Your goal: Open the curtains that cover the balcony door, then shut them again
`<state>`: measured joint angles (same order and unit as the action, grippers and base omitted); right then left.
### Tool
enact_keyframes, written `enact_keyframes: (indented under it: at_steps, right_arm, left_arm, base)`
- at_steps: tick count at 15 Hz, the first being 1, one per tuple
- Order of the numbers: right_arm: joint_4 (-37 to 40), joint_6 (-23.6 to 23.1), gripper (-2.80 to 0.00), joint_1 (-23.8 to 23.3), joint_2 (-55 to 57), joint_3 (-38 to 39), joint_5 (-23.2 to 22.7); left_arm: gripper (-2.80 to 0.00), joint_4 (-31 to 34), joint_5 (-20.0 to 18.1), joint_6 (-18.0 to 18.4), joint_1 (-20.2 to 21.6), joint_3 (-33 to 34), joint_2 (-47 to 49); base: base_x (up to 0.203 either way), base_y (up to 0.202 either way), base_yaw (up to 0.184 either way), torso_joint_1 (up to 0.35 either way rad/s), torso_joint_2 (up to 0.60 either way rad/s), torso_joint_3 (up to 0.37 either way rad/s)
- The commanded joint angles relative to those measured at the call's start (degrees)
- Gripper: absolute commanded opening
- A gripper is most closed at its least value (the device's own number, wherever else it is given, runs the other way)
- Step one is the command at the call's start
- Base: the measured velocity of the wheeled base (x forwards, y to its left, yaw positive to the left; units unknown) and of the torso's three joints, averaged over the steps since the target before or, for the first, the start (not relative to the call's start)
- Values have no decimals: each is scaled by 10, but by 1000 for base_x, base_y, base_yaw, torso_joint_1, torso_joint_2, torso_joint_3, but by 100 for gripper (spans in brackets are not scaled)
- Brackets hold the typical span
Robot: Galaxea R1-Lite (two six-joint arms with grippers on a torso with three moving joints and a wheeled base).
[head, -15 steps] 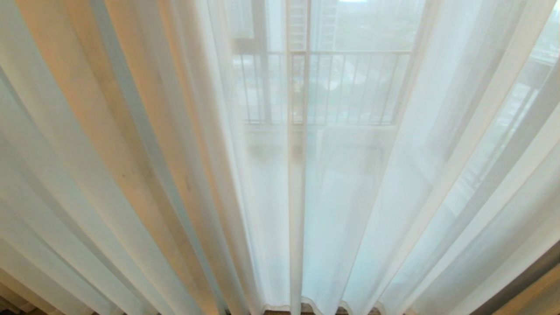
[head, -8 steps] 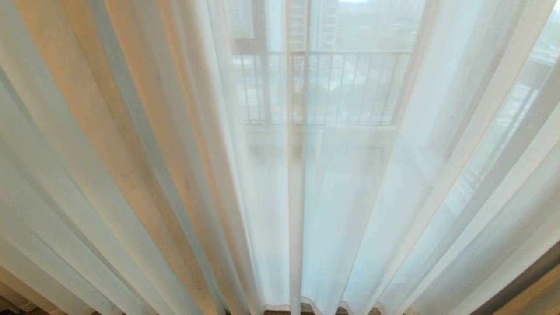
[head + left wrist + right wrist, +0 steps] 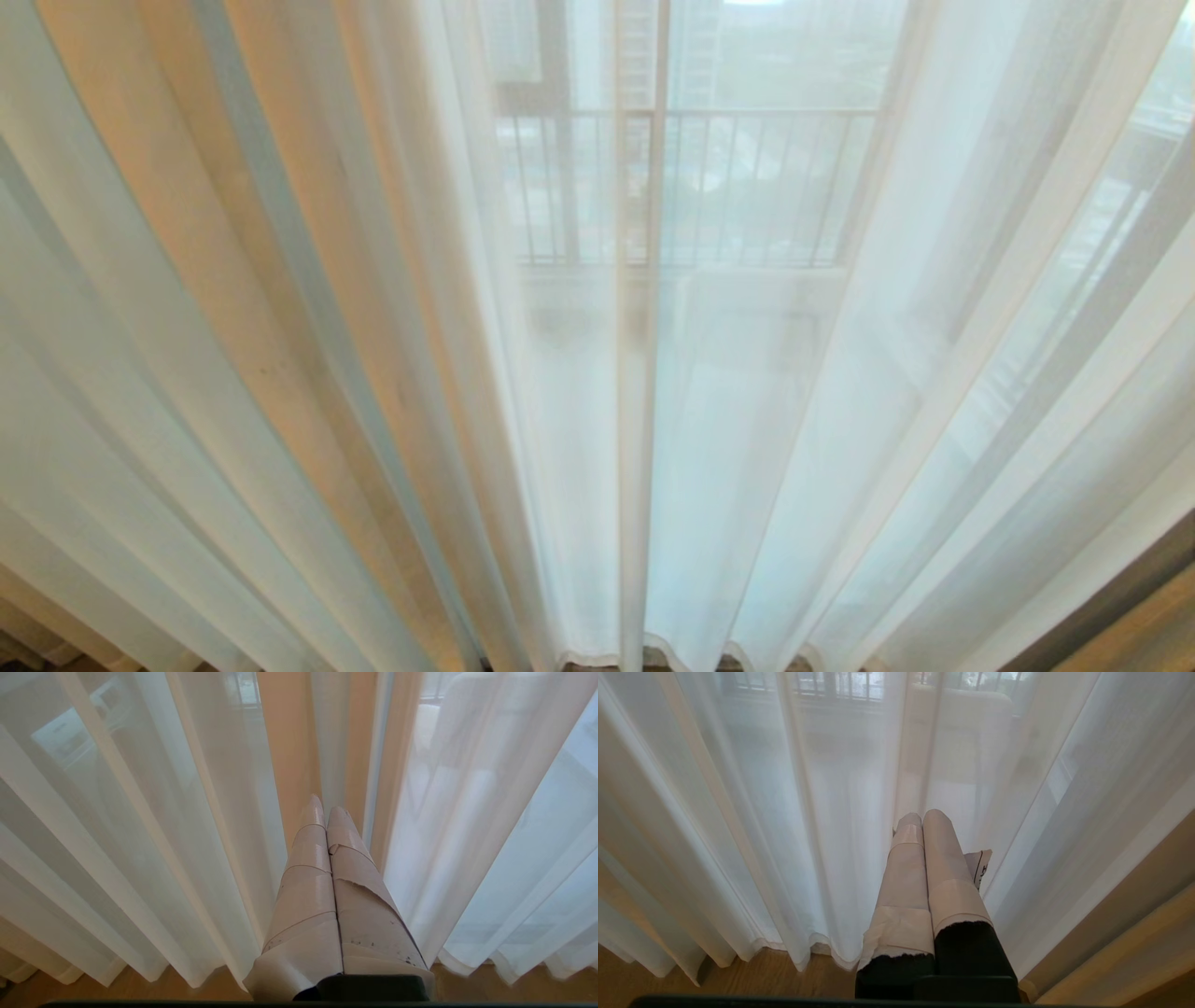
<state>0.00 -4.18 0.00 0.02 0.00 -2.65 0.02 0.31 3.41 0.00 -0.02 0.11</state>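
Here the curtains [image 3: 373, 373] hang drawn across the whole head view, their sheer white pleats running from the top down to wavy hems just above the floor [image 3: 653, 666]. The two panels meet near the middle, where a narrow doubled strip of fabric runs top to bottom. Through the cloth, hazily, a railing [image 3: 691, 187] with thin upright bars shows far behind, and a dark upright of the door [image 3: 560, 140] frame stands left of centre. On the left the pleats take a warm tan tone from something behind them; what it is cannot be told. At the far right edge a strip of tan drape [image 3: 1134, 635] shows beside the sheer cloth. Neither arm appears in the head view.

In the left wrist view the left gripper [image 3: 325, 807] has its two tape-wrapped fingers [image 3: 308, 877] pressed together, holding nothing, with the tips close to a tan fold between the white pleats; whether they touch it cannot be told. In the right wrist view the right gripper [image 3: 922, 814] is likewise closed tight and empty, pointing at the sheer cloth near the hems, with wooden floor [image 3: 738, 980] beneath and the tan drape [image 3: 1134, 933] off to its right.
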Motion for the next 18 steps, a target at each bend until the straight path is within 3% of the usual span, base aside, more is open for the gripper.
enact_keyframes:
  at_steps: [1, 18]
  right_arm:
    - [0, 0, -280, 0, 0, 0, -1]
    - [0, -1, -280, 0, 0, 0, -1]
  left_arm:
    - [-280, 1, 0, 0, 0, 0, 0]
    - [-280, 0, 0, -1, 0, 0, 0]
  base:
    - [0, 0, 0, 0, 0, 0]
    - [0, 0, 0, 0, 0, 0]
